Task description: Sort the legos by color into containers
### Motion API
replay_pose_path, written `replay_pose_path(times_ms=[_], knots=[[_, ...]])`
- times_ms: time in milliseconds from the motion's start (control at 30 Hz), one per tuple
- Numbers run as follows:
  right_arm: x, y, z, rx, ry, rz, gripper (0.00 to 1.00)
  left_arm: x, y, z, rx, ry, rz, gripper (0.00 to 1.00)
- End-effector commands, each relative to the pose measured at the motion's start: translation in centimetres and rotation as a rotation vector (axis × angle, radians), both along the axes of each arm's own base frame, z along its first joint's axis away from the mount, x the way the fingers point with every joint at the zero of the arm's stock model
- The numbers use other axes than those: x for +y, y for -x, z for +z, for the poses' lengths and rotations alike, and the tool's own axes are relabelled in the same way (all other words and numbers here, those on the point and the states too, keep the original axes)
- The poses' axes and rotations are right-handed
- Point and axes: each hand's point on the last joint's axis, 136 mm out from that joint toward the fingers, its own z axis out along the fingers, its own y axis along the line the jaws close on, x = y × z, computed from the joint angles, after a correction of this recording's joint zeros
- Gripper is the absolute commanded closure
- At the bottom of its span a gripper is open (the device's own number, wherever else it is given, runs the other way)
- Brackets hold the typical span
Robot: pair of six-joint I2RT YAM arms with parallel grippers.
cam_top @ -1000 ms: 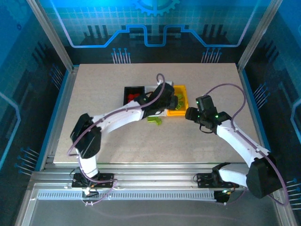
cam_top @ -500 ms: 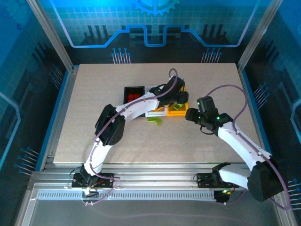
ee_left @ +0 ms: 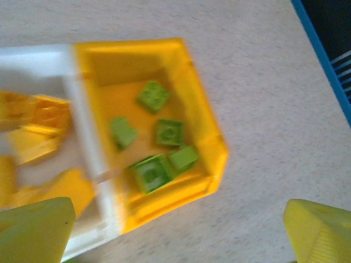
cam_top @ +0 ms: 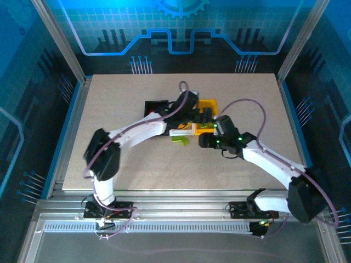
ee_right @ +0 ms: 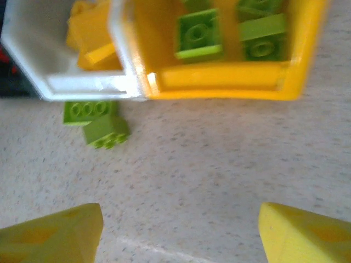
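Observation:
The yellow bin (ee_left: 208, 131) holds several lime green legos (ee_left: 152, 174). Beside it the white bin (ee_left: 107, 208) holds yellow-orange legos (ee_left: 38, 123). My left gripper (ee_left: 181, 238) hangs open above the yellow bin's near corner, nothing between its fingers (ee_left: 35, 230). Two green legos (ee_right: 98, 123) lie on the table just in front of the white bin (ee_right: 82, 85). My right gripper (ee_right: 178, 235) is open over bare table, short of the yellow bin (ee_right: 219, 79) and right of those two legos. From above, the left gripper (cam_top: 202, 118) sits over the bins and the right gripper (cam_top: 205, 141) in front of them.
The black bin (cam_top: 156, 105) stands left of the white one, partly covered by my left arm. The three bins sit in a row at the table's middle back. Bare tabletop (cam_top: 164, 170) lies in front, with blue frame rails along the sides.
My left gripper has gone from partly open to wide open over the yellow bin. My right arm has swung left toward the bins, its jaws a little wider.

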Motion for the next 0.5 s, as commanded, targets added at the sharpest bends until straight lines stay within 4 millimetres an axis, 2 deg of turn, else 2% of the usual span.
replay_pose_path(times_ms=[0,133,233,367,467], knots=[[4.9,-0.9,0.2,-0.059,0.047,0.131,0.23,3.5,2.9,2.4,-0.051,0.070,0.055,0.01],[8.2,-1.3,-2.3,-0.032,0.102,0.183,0.22,9.7,6.6,0.9,-0.027,0.048,0.154,0.01],[9.1,-2.3,-3.9,-0.009,0.143,0.170,0.23,13.3,9.3,-0.7,-0.005,0.013,0.206,0.01],[9.0,-3.4,-5.7,0.027,0.193,0.131,0.24,16.8,12.4,-3.5,0.050,-0.020,0.262,0.01],[9.1,-3.9,-6.8,0.043,0.215,0.129,0.26,18.2,13.8,-5.1,0.080,-0.024,0.294,0.01]])
